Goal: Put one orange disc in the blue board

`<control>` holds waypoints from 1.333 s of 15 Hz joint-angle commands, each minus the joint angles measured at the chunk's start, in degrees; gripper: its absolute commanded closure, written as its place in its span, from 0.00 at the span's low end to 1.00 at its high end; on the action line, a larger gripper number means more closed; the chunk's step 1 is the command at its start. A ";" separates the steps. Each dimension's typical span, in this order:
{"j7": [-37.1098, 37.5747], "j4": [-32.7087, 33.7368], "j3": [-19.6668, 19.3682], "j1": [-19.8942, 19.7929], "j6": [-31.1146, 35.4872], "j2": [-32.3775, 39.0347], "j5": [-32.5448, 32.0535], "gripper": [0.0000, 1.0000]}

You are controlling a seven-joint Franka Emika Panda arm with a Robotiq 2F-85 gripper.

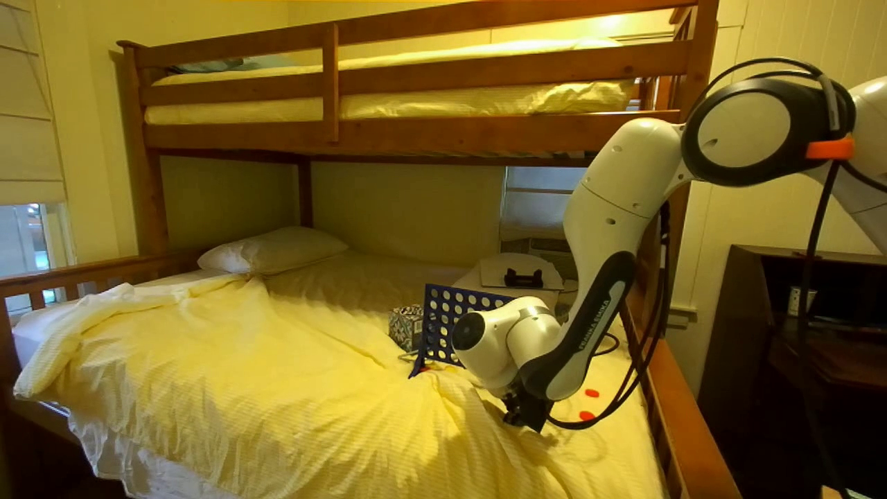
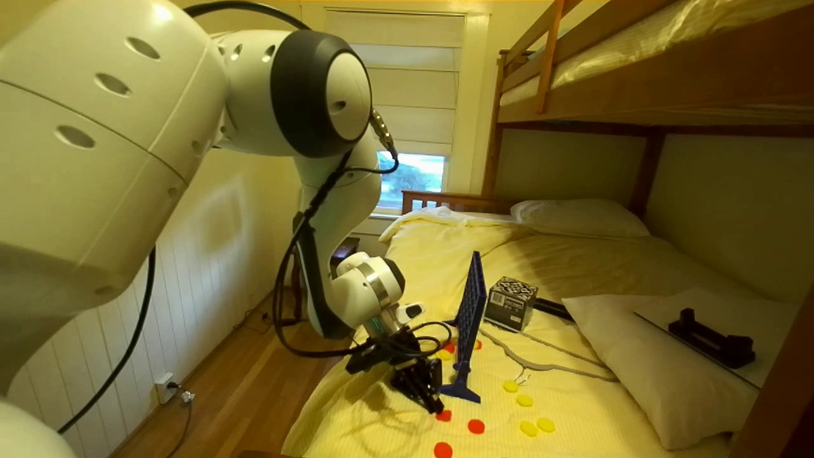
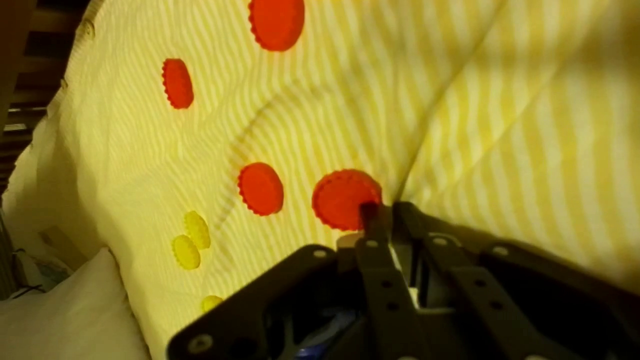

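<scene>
The board [image 2: 471, 310] is blue, some discs [image 3: 340, 199] orange-red, other discs [image 3: 186, 252] yellow — bedding [image 3: 525, 145] striped yellow and white.

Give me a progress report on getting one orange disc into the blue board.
Done: the reach looks complete; the gripper is down at an orange disc. In hand: apparently the grasp, since in the wrist view the gripper overlaps that disc's edge; no secure hold shows. Left: lifting the disc and slotting it into the blue board, whose visible holes show no orange disc; the arm hides others.
</scene>
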 commanded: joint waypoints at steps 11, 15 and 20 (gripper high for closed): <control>-4.34 1.18 -1.22 -1.09 -1.15 0.93 0.72 0.00; -6.32 2.01 -1.03 -1.46 -1.53 1.71 1.59 0.00; -9.63 2.70 -0.62 -1.97 -1.94 2.10 4.94 0.39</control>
